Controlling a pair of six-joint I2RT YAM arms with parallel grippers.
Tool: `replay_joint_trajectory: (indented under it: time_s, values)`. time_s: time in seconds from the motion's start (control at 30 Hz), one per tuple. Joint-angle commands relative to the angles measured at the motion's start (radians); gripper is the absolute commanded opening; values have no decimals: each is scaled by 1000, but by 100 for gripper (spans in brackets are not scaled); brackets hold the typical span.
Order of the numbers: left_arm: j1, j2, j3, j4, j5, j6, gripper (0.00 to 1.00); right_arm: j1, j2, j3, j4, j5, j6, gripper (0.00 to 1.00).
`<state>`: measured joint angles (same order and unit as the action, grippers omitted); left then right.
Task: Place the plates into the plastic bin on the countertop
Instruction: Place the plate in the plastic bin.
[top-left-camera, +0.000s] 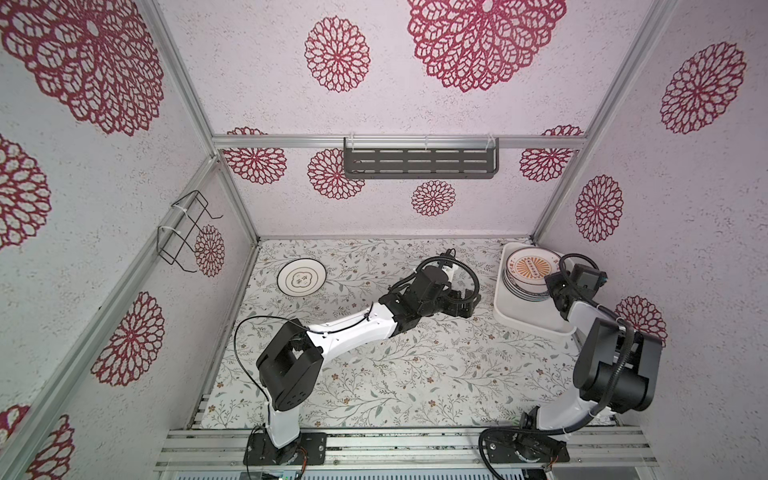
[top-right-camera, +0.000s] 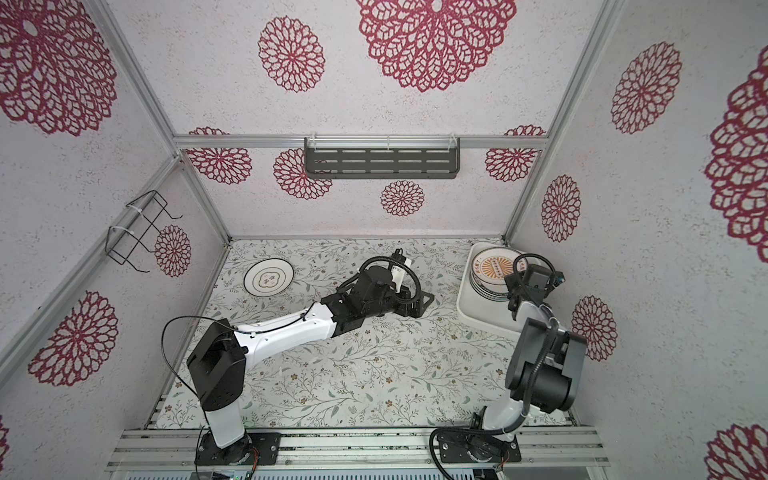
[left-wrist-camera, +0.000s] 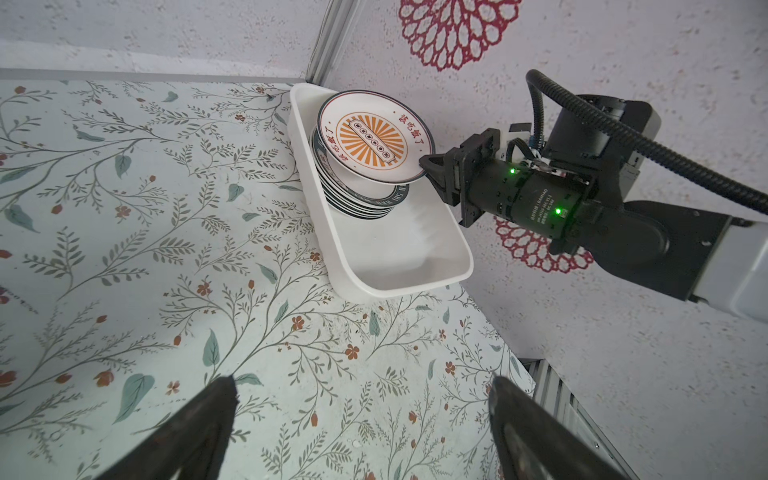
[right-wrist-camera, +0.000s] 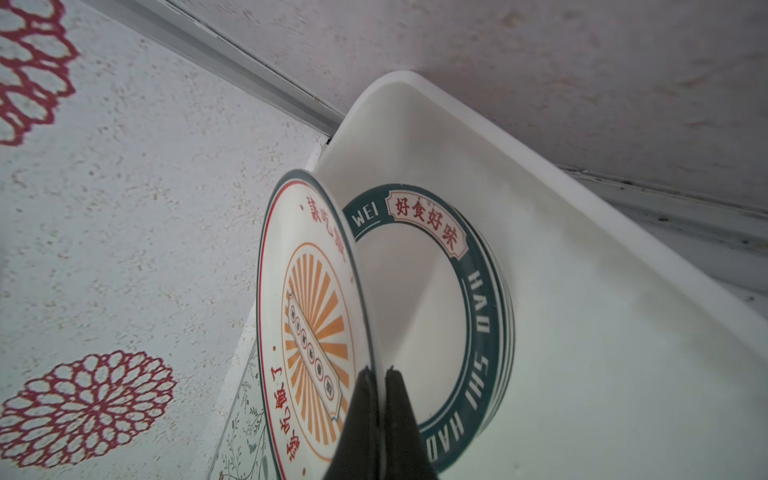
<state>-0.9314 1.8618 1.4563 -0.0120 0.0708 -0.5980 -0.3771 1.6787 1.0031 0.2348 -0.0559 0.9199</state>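
Gripping the sunburst plate (left-wrist-camera: 374, 137) by its rim, right claw (left-wrist-camera: 426, 164) holds it tilted over the plate stack (left-wrist-camera: 361, 199) in the white bin (left-wrist-camera: 399, 266), far right corner. Left claw (left-wrist-camera: 363, 382) wide open, empty, over the countertop (top-left-camera: 374, 365). One dark-ringed plate (top-left-camera: 301, 277) lies far left.

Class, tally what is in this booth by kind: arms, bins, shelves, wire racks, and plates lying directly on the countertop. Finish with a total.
Arms: 2
Bin: 1
Shelf: 1
Wire rack: 1
Plate on the countertop: 1
Total: 6
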Motion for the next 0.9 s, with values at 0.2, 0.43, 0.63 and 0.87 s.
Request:
replay_joint_trajectory:
  time_s: [0.2, 0.43, 0.63, 0.87]
  values:
    - [-4, 13, 20, -23, -15, 35, 97, -6, 79, 107, 26, 7, 18, 0]
    - [2, 4, 17, -41, -42, 44, 97, -1, 70, 74, 13, 6, -10, 0]
    - [24, -35, -21, -59, -100, 30, 97, 3, 38, 49, -21, 18, -29, 8]
    - [82, -110, -89, -108, -171, -10, 97, 6, 18, 50, -62, 10, -64, 47]
